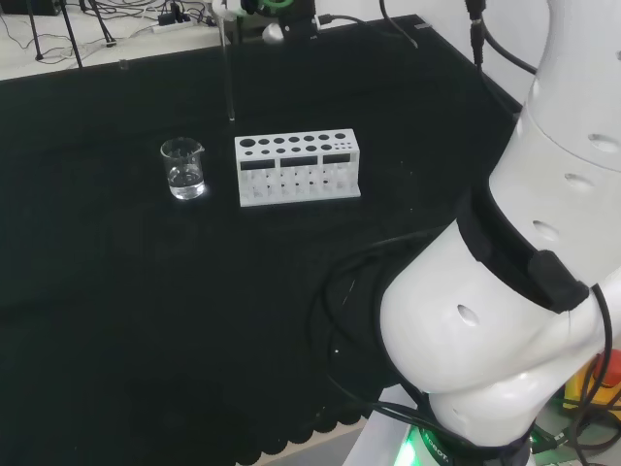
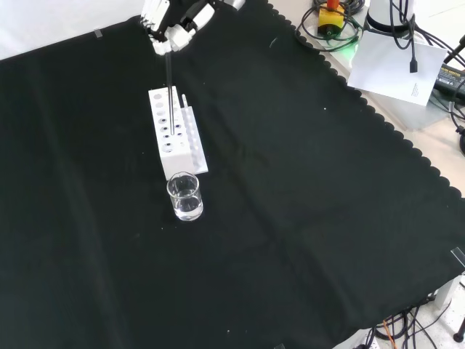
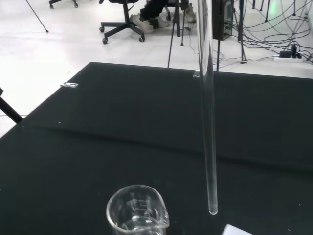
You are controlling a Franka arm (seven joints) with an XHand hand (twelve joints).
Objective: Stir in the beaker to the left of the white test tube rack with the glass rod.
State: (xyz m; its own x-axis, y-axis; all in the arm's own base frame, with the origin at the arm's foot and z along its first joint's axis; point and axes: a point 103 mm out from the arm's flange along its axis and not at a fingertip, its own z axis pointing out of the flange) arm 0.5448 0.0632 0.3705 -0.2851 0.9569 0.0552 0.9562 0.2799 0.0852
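The hand [image 2: 173, 29] is cut off at the front view's top edge, its fingers curled around the upper end of a glass rod [image 2: 168, 83] that hangs upright above the white test tube rack [image 2: 174, 134]. Black cloth with a scalloped hem covers the desk [image 2: 305, 218]; cables and tripod legs crowd the pale floor beyond. In the head view the beaker [image 1: 183, 168], holding clear liquid, stands just left of the rack, with the rod's tip hanging in the air behind the rack, clear of the beaker.
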